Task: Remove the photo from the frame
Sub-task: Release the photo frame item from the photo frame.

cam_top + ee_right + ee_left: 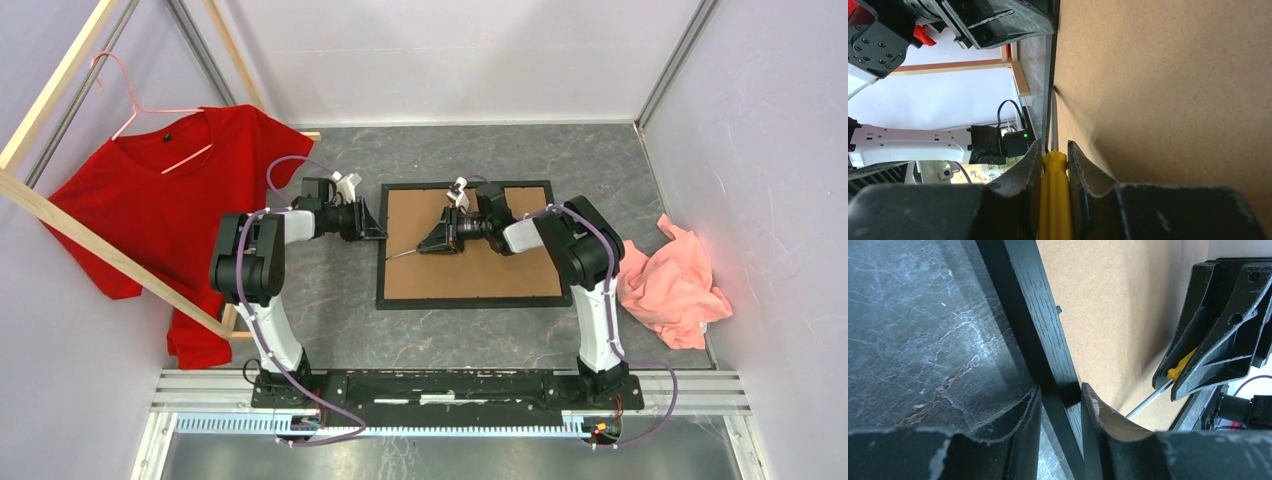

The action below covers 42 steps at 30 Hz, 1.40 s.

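Note:
The black frame (470, 302) lies face down on the table, its brown backing board (480, 270) up. The photo is hidden under that board. My left gripper (376, 230) straddles the frame's left rail (1043, 315), with a finger (1034, 405) pressed against each side of it. My right gripper (434, 244) hovers over the board, shut on the yellow handle (1054, 195) of a screwdriver. Its metal shaft (402, 254) slants down to the left, and the tip (1053, 95) rests at the seam between the board (1173, 90) and the left rail.
A red T-shirt (170, 200) hangs on a pink hanger from a pale wooden rack (100, 245) at the left. A crumpled pink cloth (675, 285) lies right of the frame. Pale walls enclose the table on three sides.

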### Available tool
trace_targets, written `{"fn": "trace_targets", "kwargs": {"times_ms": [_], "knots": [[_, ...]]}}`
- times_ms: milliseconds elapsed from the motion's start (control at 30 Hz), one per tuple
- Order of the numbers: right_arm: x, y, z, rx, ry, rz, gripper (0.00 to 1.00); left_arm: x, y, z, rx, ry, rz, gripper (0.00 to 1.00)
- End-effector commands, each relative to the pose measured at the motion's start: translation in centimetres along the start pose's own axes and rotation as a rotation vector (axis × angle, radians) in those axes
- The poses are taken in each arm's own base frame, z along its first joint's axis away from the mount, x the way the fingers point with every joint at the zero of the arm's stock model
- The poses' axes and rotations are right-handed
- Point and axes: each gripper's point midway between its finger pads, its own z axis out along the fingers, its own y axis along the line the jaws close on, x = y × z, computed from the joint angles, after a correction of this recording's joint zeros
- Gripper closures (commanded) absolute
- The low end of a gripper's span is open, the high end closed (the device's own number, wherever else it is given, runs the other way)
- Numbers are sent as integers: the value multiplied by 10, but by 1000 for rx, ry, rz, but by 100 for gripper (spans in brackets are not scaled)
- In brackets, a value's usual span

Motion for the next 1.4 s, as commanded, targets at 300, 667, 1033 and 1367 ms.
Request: {"fn": "trace_targets", "kwargs": {"times_ms": [300,667,1033,1367], "knots": [[37,-2,37,15,103,-14,100,20,29,10,-194,-5,-41,98],[38,-1,27,52,20,44,100,39,44,3,-380,20,-189,98],[43,30,45,117,54,-11,100,56,52,8,-438,49,-306,98],[41,62,61,132,55,-92,100,58,51,5,-455,35,-326,98]]}}
